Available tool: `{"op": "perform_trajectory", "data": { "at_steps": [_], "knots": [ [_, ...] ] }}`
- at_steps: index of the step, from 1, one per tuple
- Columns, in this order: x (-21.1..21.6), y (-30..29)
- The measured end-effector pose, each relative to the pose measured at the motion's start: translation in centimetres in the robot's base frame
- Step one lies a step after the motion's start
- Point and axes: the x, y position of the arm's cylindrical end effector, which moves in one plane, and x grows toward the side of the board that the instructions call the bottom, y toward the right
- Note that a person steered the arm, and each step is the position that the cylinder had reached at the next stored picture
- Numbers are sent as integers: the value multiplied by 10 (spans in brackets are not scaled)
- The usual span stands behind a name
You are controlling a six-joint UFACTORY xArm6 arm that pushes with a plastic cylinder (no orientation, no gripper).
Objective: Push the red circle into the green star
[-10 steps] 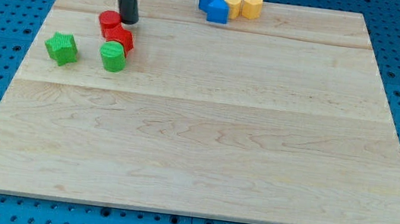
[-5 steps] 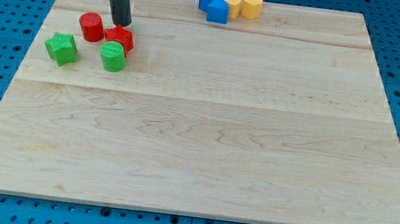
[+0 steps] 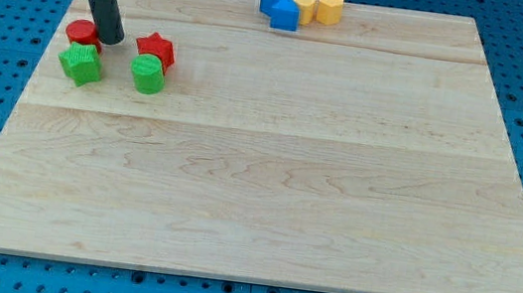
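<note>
The red circle sits at the board's upper left, touching the top edge of the green star just below it. My tip is at the red circle's right side, touching or nearly touching it, and up and to the right of the green star. The rod rises from the tip toward the view's top left.
A red star and a green cylinder sit close together to the right of my tip. Two blue blocks, a yellow heart and a yellow hexagon block cluster at the top edge. The wooden board lies on blue pegboard.
My tip has moved left and slightly down, pushing the red circle left, away from the red star and against the green star's top. The other blocks have not moved.
</note>
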Motion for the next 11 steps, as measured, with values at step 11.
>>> {"op": "perform_trajectory", "data": {
  "at_steps": [11],
  "knots": [
    [-8,-47]
  ]
}}
